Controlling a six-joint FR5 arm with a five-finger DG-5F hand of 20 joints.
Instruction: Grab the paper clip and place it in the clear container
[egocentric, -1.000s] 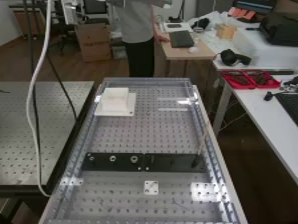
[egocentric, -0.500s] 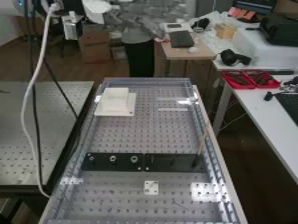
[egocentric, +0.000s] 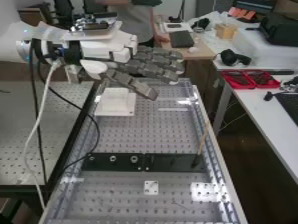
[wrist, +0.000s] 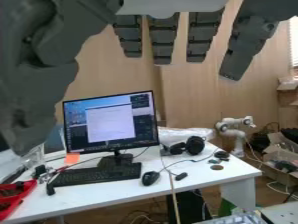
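Hovering hand (egocentric: 148, 66), high-view white block (egocentric: 116, 101), wrist-view monitor (wrist: 110, 122)

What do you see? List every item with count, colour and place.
Perforated benches: two, grey, side by side
Block: one, white, on the main bench's far left
Strips: two, black, end to end across that bench
Stick: one, tan, leaning at the strips' right end
Square plate: one, white, nearer than the strips
Side table: one, white, right
Trays: two, red, on it
Monitor, keyboard, mouse: one each, black, same table
Case: one, black, side table's far part
Cables: several, white and black, hanging left
Arm: one, white, upper left
Hand: one, dark grey, raised near the main bench's far end
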